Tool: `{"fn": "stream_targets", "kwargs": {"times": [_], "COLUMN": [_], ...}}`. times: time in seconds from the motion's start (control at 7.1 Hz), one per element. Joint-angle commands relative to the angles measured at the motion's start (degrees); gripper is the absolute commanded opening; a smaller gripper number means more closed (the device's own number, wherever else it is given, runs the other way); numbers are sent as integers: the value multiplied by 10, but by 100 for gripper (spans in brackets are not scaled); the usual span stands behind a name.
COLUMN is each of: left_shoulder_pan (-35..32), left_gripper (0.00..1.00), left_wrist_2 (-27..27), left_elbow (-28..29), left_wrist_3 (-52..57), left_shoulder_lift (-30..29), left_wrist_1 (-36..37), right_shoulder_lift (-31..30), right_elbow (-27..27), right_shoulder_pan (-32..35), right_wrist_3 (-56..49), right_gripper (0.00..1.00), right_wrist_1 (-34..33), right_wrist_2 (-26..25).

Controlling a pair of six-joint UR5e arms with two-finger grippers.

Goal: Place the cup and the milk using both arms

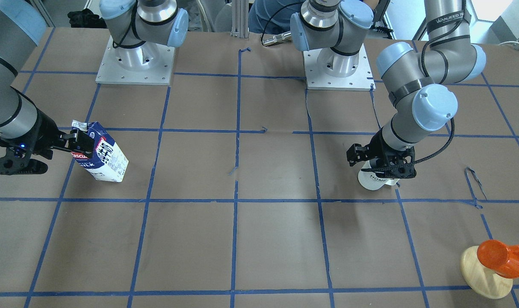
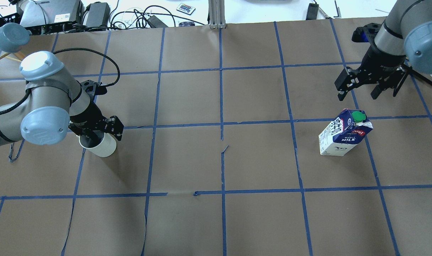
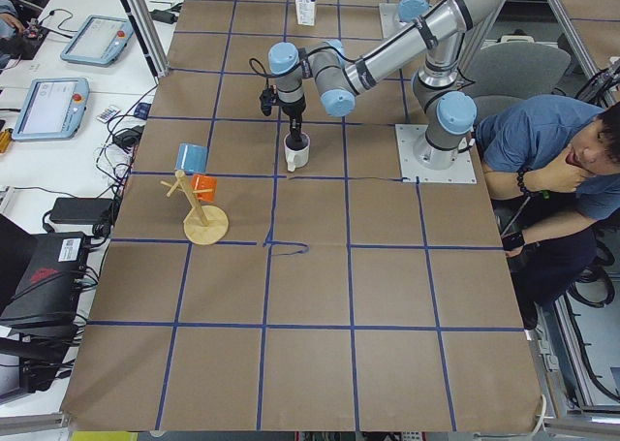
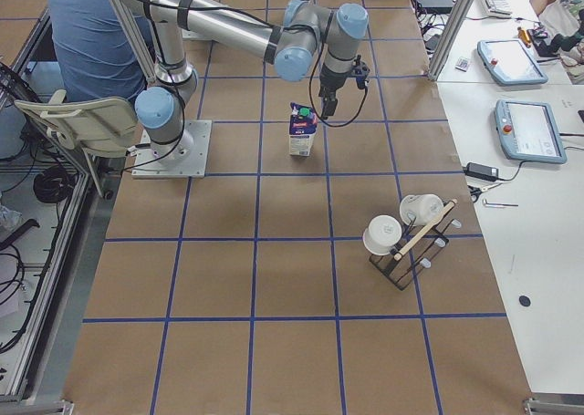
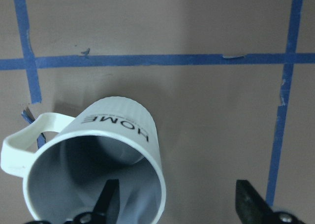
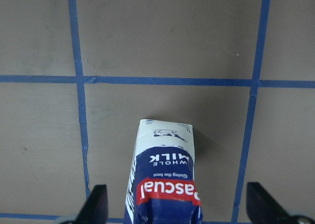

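The white "HOME" cup [image 2: 101,148] stands on the paper-covered table at the robot's left; it also shows in the left wrist view [image 5: 113,130] and the front view [image 1: 370,182]. My left gripper [image 2: 98,134] is open and reaches down over it, with one finger inside the cup and the other outside its wall [image 5: 179,204]. The blue and white milk carton [image 2: 344,137] stands upright at the robot's right. My right gripper [image 2: 357,95] hangs open above it, its fingers wide apart on either side of the carton top [image 6: 179,207], not touching it.
A wooden stand [image 1: 484,273] with an orange cup [image 1: 501,256] is near the table's far edge beyond the left arm. A rack with white cups [image 4: 406,237] sits on the right arm's side. The arm bases [image 1: 135,60] are at the robot's edge. An operator [image 3: 552,160] sits by them.
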Motion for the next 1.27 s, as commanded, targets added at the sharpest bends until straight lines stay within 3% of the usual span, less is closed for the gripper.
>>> {"fn": "stream_targets", "kwargs": {"times": [0.0,0.56,0.85,1.13], "left_shoulder_pan": [0,-15,-93,-174], "left_gripper": [0,0,0,0], "left_wrist_2": [10,35,36,19], "left_elbow": [1,46,126,145], "left_wrist_3": [-2,-20,-85,-185], "left_shoulder_lift": [-5,-1,-7,-20], "left_wrist_1": [1,6,-57,-72], "right_shoulder_lift": [1,-5,-4,-4], "right_elbow": [13,8,6,8], "right_shoulder_pan": [-1,-1,-1,-1], "right_wrist_3": [7,11,11,11], "right_gripper": [100,96,84,64], "right_wrist_1": [2,76,68,74], "right_wrist_2": [-2,-2,-2,-3]}}
